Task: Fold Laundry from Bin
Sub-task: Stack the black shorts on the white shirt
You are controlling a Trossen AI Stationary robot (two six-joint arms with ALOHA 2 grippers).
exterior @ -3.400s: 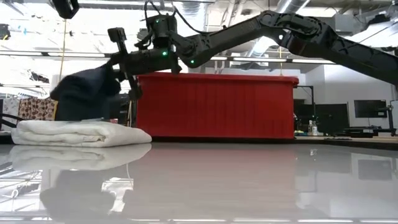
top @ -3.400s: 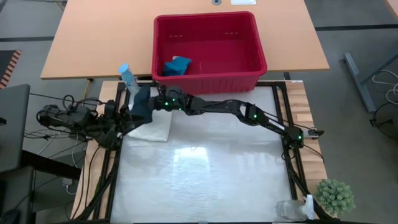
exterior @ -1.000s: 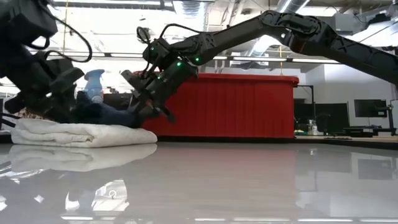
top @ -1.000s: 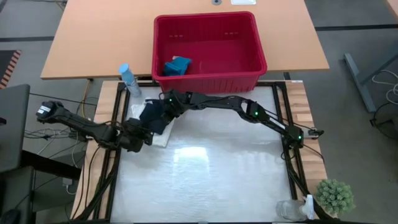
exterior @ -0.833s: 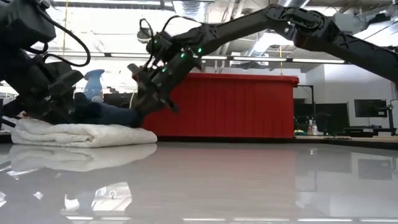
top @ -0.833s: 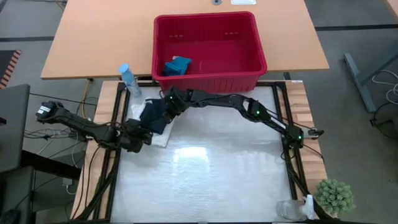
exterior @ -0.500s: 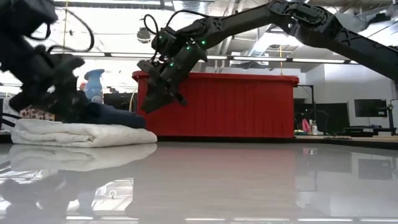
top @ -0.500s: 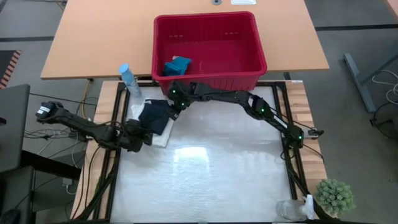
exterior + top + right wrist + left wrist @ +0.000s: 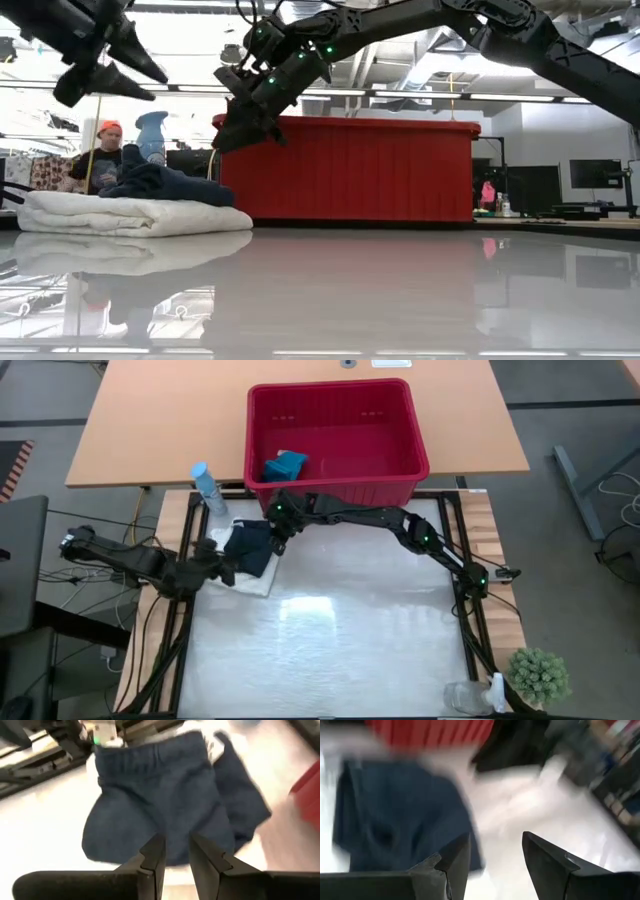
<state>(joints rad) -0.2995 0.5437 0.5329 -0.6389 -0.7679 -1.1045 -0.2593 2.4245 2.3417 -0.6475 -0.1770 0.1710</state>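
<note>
Two cloth items are stacked at the table's far-left part: the navy garment (image 9: 251, 547) is laid on top of the folded white cloth (image 9: 125, 214), which rests flat on the glossy table (image 9: 330, 640). In the low view the navy piece is seen bunched in a low heap on the white fold, touched by neither arm. A third item, the teal cloth (image 9: 285, 465), is left inside the red bin (image 9: 400, 475), near its left wall; the bin is set just beyond the table's far edge.

The left gripper (image 9: 224, 572) is held above the near-left corner of the stack, raised clear of the cloth; its fingers (image 9: 547, 865) are spread apart and nothing is held between them. The right gripper (image 9: 276, 526) is positioned just beside the bin's front wall, over the navy garment's far-right edge, lifted off it. Its fingers (image 9: 152, 856) are parted only by a narrow gap, and no fabric is pinched.

A blue spray bottle (image 9: 205, 485) is stood beside the bin's left front corner. A small potted plant (image 9: 538, 675) is placed at the near-right corner. A person in a red cap (image 9: 103, 152) is seen in the room beyond.
</note>
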